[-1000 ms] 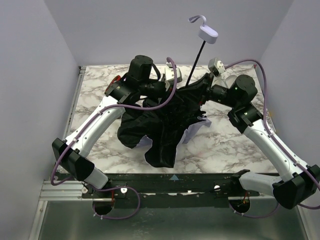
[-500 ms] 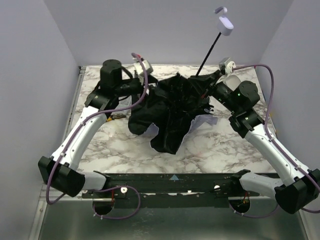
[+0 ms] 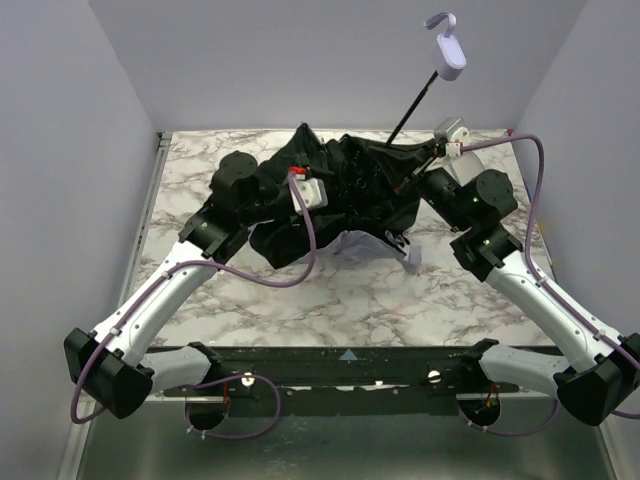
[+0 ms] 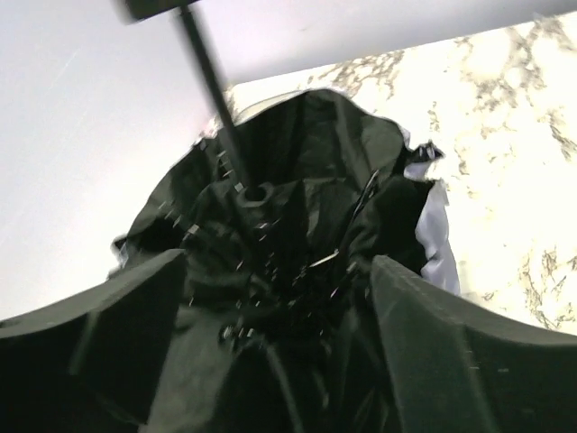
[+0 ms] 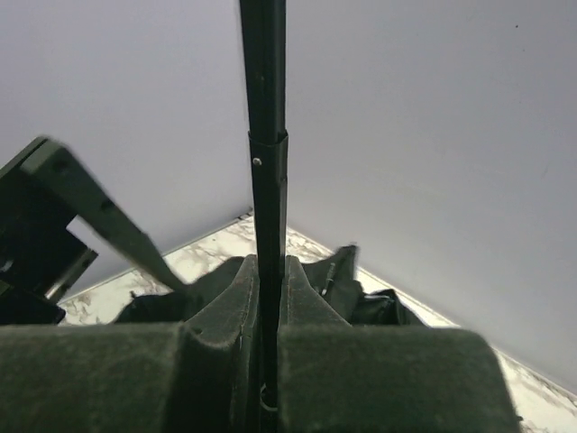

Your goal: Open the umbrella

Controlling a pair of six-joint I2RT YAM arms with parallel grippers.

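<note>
The umbrella (image 3: 350, 185) is held up, its black canopy crumpled, over the back middle of the marble table, with pale outer fabric (image 3: 355, 243) peeking out beneath. Its thin black shaft (image 3: 415, 105) slants up to the right to the pale handle (image 3: 448, 55) with its loop. My right gripper (image 3: 420, 165) is shut on the shaft (image 5: 268, 180) just above the canopy, its pads (image 5: 236, 298) pressed on both sides. My left gripper (image 3: 330, 192) is open, pointed into the black lining and ribs (image 4: 270, 225); its fingers (image 4: 117, 325) stand wide apart with fabric between them.
Pale enclosure walls (image 3: 60, 150) close in the table (image 3: 330, 300) on the left, back and right. A black rail (image 3: 340, 360) runs along the near edge. Lavender cables (image 3: 300, 270) loop off both arms over the table.
My left gripper opened, swung out to the left, then came back into the canopy. The right arm tipped the shaft up, carrying the handle right and higher. The canopy has spread along the back.
</note>
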